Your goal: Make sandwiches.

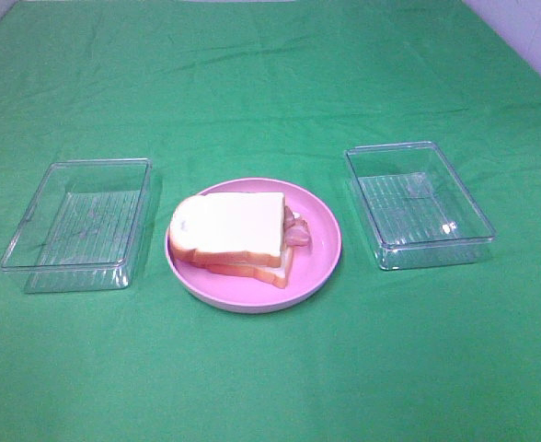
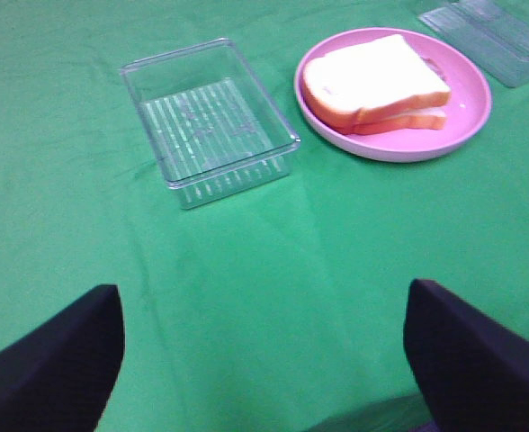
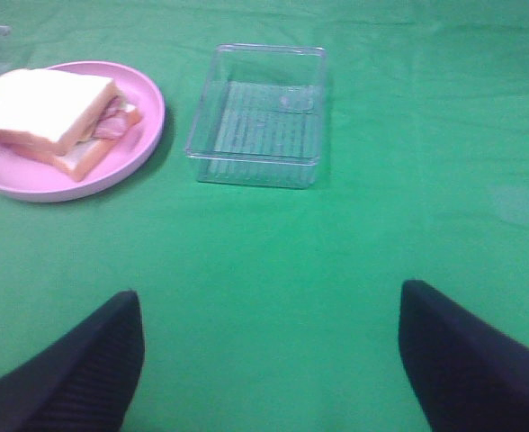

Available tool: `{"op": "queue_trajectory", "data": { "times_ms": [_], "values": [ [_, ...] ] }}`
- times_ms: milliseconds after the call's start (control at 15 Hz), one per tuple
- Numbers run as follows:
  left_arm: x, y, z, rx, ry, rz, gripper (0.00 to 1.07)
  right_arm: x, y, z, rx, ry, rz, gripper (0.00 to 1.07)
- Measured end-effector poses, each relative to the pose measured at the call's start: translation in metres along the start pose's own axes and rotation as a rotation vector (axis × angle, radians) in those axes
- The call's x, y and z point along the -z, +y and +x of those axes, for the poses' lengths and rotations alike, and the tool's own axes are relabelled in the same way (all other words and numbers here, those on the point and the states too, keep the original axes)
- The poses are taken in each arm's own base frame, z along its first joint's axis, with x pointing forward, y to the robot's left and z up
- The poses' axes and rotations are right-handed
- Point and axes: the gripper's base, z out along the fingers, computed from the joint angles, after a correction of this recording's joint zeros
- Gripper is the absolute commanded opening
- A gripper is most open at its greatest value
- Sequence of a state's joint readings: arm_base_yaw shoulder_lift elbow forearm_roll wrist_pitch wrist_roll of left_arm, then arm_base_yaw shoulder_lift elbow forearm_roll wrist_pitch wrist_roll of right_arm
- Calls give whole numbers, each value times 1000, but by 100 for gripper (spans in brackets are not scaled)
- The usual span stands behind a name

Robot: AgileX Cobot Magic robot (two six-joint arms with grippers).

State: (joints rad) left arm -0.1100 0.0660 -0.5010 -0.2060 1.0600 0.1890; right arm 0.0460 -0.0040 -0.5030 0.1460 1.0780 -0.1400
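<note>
- A finished-looking toy sandwich (image 1: 243,238) sits on a round pink plate (image 1: 326,241) at the centre of the green-covered tabletop (image 1: 270,368): white bread top and bottom, with reddish bacon (image 1: 298,230) peeking out at its 3 o'clock edge in the high view.
- Two clear plastic trays flank the plate, the left tray (image 1: 77,226) at its 9 o'clock and the right tray (image 1: 418,204) at its 3 o'clock; both look empty.
- Neither arm shows in the high view. The left pincer (image 2: 264,360) is released, dark fingers spread wide over bare cloth, well apart from everything.
- The right pincer (image 3: 269,360) is likewise released and grasps nothing.
- From the left pincer the sandwich lies ahead toward about 1 o'clock, past the left tray; from the right pincer, ahead toward about 11 o'clock, beside the right tray.
- The sandwich's long axis runs roughly 10 to 4 o'clock in the high view. Neither arm looks clearly nearer.
- Judged from the stack, assembly appears done, with no loose ingredients in sight.
</note>
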Motion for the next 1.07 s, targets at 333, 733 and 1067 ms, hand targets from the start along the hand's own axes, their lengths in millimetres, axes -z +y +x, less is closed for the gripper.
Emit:
{"op": "queue_trajectory", "data": {
  "times_ms": [333,733,1067],
  "values": [
    [5,-2,3,69,-58,-153,81,-1,1,-1,-48,-2,70,75],
    [7,-2,4,66,-72,-155,81,-1,1,-1,-50,-3,65,75],
    [7,-2,4,66,-72,-155,81,-1,1,-1,-50,-3,65,75]
  ]
}}
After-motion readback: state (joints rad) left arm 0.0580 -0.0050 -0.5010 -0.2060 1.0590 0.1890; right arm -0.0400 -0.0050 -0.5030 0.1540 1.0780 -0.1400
